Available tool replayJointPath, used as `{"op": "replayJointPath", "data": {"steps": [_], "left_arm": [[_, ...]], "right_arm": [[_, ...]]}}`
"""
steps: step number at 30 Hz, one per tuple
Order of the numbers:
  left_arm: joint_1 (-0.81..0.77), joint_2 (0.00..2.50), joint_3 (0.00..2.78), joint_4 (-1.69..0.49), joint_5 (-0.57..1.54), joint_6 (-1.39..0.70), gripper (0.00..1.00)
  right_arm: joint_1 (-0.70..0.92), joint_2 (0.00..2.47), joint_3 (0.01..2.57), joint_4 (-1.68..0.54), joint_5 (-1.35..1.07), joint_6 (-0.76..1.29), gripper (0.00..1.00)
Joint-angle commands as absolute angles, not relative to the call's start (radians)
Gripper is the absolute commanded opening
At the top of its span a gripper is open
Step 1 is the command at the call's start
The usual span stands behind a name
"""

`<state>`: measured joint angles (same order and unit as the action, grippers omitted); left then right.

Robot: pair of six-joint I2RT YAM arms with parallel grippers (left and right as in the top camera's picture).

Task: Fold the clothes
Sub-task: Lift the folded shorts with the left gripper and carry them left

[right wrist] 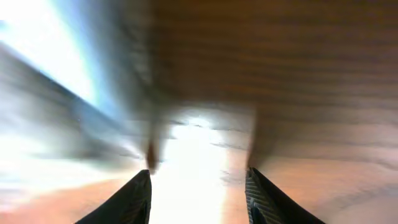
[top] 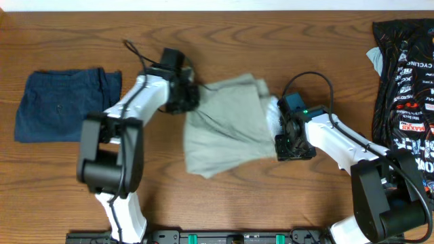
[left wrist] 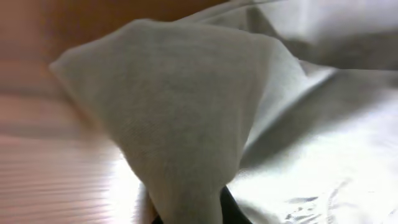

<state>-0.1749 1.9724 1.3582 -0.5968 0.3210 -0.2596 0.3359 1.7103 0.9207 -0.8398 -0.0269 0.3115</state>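
The light khaki shorts (top: 230, 125) lie partly folded in the middle of the wooden table. My left gripper (top: 188, 97) is at their upper left edge and is shut on a pinch of the fabric. In the left wrist view the cloth (left wrist: 180, 112) rises as a cone from the jaws (left wrist: 189, 214), which it mostly hides. My right gripper (top: 288, 148) is at the right edge of the shorts, low over the table. In the right wrist view its fingers (right wrist: 199, 193) are spread apart with nothing between them; that view is blurred.
Smaller dark navy folded shorts (top: 61, 105) lie at the far left. A black printed garment (top: 407, 81) lies at the far right edge. Bare wooden table (top: 271, 41) runs along the back, and the arm bases stand at the front edge.
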Motion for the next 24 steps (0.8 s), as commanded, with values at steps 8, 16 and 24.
{"op": "replayJointPath", "data": {"steps": [8,16,24], "left_arm": [[0.244,1.735,1.622,-0.554,-0.006,-0.245,0.06],[0.532,1.740,1.607,-0.607,0.064,-0.332,0.24],[0.638,1.802,1.536,-0.695,0.063,-0.368,0.25]], "right_arm": [[0.311,1.712,0.915,-0.848,0.018,0.329,0.48],[0.311,1.712,0.915,-0.844,-0.005,0.329,0.48],[0.310,1.712,0.915,-0.857,-0.012,0.328,0.48]]}}
